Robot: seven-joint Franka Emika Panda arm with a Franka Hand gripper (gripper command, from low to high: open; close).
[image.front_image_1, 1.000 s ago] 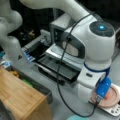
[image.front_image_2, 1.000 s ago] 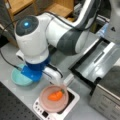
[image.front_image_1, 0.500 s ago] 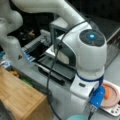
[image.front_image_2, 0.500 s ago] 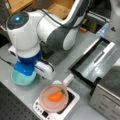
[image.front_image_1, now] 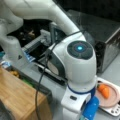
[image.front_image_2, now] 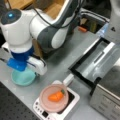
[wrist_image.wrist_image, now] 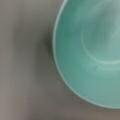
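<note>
1. One gripper hangs low just above a teal bowl; its jaws are hidden, so I cannot tell their state.
2. Beside it, toward a front view's right, a pink plate carries a carrot on a white scale.
3. Beneath the wrist camera, the bowl's rim sits on grey tabletop.

The white arm fills the middle of a front view, its blue-lit joint facing up. Just right of its gripper an orange carrot lies on a pink plate. Left of the gripper stands a wooden box. The gripper is visible.
</note>
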